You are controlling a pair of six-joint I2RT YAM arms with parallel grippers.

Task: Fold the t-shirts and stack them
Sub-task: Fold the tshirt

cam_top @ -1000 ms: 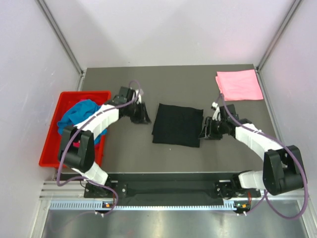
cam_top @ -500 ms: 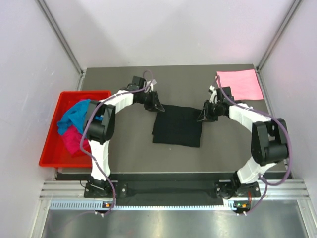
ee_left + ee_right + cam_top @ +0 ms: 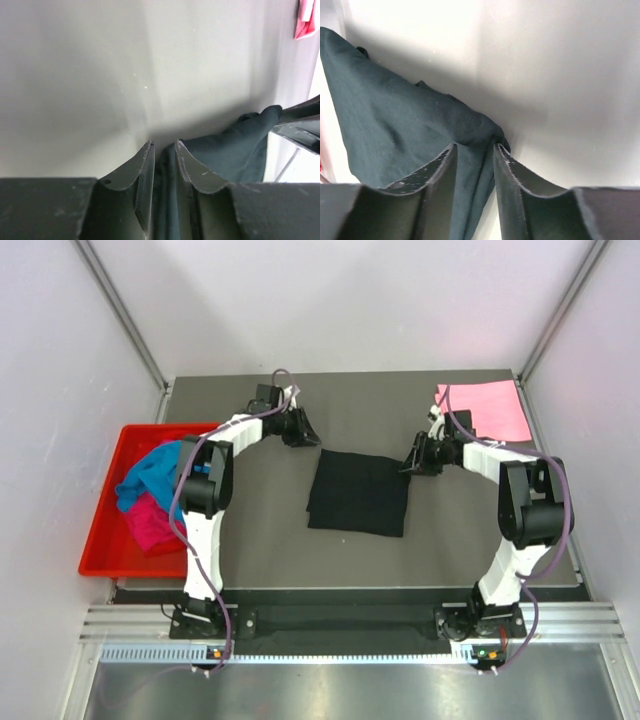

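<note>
red tray [image 3: 104, 552] — turquoise shirt [image 3: 150, 472], magenta shirt [image 3: 150, 526] inside; left jaws, right jaws part open at black shirt [image 3: 358, 492]

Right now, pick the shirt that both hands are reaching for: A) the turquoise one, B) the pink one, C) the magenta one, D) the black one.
D: in the wrist views the left hand and the right hand each reach for the dark cloth of the black t-shirt.

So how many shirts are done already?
One looks done: the pink t-shirt lies folded flat at the far right corner. The black t-shirt is on the table, left claw and right claw part open at its far edge. The turquoise t-shirt and magenta t-shirt lie crumpled in the red tray. Nothing is stacked yet.
</note>
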